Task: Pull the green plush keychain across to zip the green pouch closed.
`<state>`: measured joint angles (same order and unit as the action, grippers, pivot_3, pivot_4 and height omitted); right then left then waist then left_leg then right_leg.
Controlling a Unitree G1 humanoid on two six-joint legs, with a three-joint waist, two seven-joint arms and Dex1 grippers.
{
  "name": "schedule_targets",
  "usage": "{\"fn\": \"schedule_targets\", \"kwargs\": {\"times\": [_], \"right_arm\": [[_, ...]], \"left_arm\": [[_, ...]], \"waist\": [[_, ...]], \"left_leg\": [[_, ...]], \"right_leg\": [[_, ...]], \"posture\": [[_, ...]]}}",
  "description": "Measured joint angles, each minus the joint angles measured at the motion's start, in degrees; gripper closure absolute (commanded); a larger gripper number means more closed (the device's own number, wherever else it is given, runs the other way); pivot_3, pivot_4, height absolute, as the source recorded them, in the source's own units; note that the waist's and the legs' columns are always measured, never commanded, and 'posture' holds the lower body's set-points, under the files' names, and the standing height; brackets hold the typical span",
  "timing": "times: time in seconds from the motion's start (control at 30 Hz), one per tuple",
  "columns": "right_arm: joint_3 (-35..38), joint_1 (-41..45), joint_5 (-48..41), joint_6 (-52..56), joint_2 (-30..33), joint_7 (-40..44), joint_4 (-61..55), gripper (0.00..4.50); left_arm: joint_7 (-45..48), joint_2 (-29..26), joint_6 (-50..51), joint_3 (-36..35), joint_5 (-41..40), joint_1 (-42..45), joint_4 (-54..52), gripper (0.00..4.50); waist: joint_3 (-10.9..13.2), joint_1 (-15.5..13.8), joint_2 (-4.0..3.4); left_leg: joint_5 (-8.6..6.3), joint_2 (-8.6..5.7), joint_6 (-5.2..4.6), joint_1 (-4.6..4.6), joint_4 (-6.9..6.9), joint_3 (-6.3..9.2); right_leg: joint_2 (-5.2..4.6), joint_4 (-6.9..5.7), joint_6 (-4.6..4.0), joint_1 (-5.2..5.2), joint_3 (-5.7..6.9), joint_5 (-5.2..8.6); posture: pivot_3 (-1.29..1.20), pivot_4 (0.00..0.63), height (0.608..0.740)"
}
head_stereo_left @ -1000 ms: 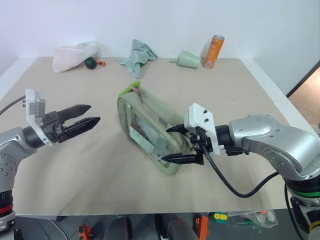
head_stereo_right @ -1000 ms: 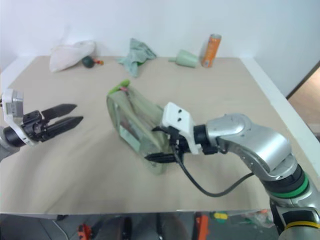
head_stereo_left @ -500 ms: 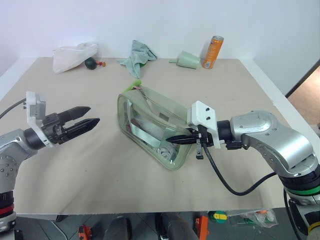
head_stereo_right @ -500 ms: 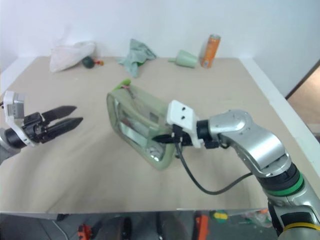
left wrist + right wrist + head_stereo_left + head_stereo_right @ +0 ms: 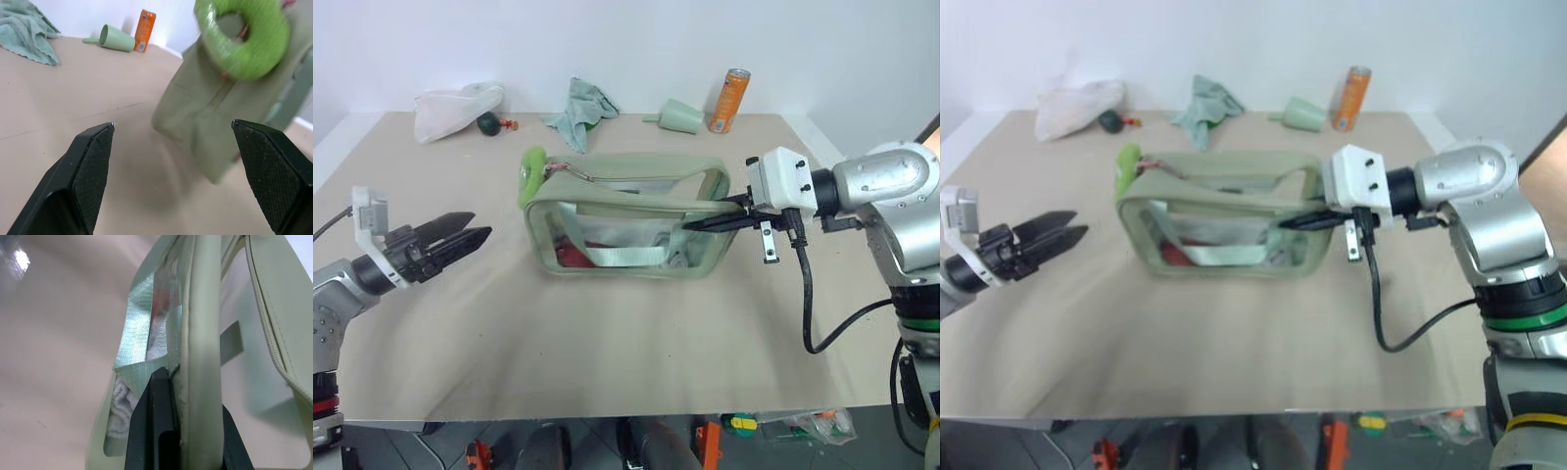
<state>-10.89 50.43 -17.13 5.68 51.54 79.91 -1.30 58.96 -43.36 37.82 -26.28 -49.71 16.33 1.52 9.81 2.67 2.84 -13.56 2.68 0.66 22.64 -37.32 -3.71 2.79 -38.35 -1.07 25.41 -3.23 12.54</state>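
Pouch (image 5: 626,220) is held up above mid-worktop (image 5: 607,333), its right end rim clamped in the right gripper (image 5: 705,221), jaws clenched. Keychain (image 5: 530,176) hangs at the pouch's left end. Left gripper (image 5: 470,235) is held beside it, jaws released, nothing grasped. Risk judged: a thin rim pinch may slip when the keychain is pulled, dragging the pouch rather than zipping it.

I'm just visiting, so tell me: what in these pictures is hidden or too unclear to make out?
- What lies inside the green pouch: through the clear panel in the left eye view, a red item and something white show, glare and the strap hiding the rest.
- How far the zipper is open: too fine in the head views.
- The print on the orange can: too small.
- The link on the green plush keychain: blurred in the left wrist view.
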Motion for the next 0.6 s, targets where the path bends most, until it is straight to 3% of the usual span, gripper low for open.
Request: {"fn": "schedule_targets", "kwargs": {"times": [0.27,0.3,0.43,0.6], "right_arm": [[-2.67,-5.50,2.94,-4.82,-4.33,1.28,0.13,4.46],[-2.66,-5.93,3.04,-4.81,-4.68,1.14,0.06,3.79],[-2.66,-6.57,3.06,-4.01,-6.44,0.31,-0.55,2.48],[-2.63,-7.26,2.79,-0.88,-6.55,-0.13,-1.91,0.70]], "left_arm": [[-0.15,-0.74,3.34,-1.28,-3.23,-3.46,-4.39,0.50],[0.21,-1.02,3.86,-1.28,-3.72,-3.62,-5.22,0.50],[1.79,-3.50,5.09,-1.36,-6.27,-2.82,-8.93,0.50],[1.00,-4.67,5.21,-2.69,-9.28,4.48,-8.82,0.50]], "waist": [[0.00,-0.01,0.01],[-0.01,0.08,0.01],[0.00,0.09,0.01],[0.00,0.00,0.01]], "left_leg": [[-0.04,-0.03,0.05,0.05,-0.07,-0.03],[-0.04,-0.02,0.05,0.01,-0.09,-0.06],[0.03,-0.04,0.14,-0.25,-0.13,-0.08],[0.18,0.04,0.13,-0.33,-0.14,0.08]], "right_leg": [[-0.10,-0.06,-0.02,0.03,-0.02,0.02],[-0.10,-0.10,-0.02,0.02,-0.01,0.01],[-0.06,-0.59,-0.16,0.01,-0.02,0.09],[0.15,-0.75,-0.20,-0.02,0.05,0.09]], "posture": [[0.00,0.150,0.740],[0.00,0.150,0.740],[0.00,0.150,0.740],[0.00,0.150,0.740]]}}
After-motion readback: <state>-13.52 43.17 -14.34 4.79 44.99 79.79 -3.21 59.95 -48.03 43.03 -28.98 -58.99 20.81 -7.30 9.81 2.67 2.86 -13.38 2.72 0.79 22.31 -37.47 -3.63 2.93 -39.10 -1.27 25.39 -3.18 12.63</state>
